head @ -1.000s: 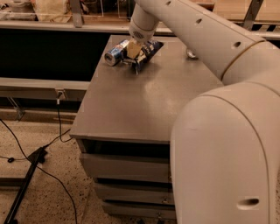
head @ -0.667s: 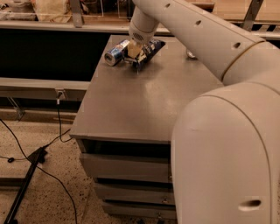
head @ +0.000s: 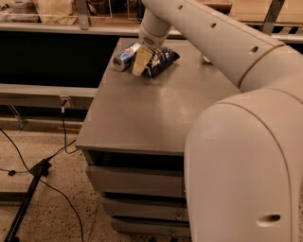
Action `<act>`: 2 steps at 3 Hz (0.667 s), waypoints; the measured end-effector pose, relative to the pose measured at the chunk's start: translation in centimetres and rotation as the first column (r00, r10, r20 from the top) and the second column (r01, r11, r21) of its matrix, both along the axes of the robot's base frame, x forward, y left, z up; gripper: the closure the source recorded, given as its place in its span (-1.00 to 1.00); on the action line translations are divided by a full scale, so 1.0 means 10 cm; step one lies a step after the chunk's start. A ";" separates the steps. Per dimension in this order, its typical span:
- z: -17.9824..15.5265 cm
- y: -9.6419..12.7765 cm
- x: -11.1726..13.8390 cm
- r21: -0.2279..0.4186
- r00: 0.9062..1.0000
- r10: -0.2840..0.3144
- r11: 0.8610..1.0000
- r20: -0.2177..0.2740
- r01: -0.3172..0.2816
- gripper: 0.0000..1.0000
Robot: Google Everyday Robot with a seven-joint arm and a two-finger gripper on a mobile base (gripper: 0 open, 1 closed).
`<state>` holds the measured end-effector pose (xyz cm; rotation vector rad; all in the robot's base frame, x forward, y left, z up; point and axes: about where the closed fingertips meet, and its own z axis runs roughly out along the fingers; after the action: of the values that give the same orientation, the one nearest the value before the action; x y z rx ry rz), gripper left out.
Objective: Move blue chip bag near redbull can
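The blue chip bag lies on the far part of the grey table, dark navy with white lettering. The redbull can lies on its side just left of the bag, blue and silver, close to the table's far left corner. My gripper hangs down from the white arm between the can and the bag, at the bag's left end and over part of it. I cannot tell whether it touches the bag.
A small silver object peeks out behind the arm at the table's far right. The table has drawers below. Cables and a black stand leg lie on the floor at left. A shelf with items runs behind.
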<state>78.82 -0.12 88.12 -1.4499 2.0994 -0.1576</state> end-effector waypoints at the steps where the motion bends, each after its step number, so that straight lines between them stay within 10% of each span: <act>1: 0.13 -0.22 0.04 0.081 1.000 0.008 0.997 -0.021 -0.007 -1.00; 2: 0.40 -0.62 0.05 0.194 1.000 0.025 0.981 -0.015 -0.021 -1.00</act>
<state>79.32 -6.29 92.14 -1.3625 2.0478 0.0671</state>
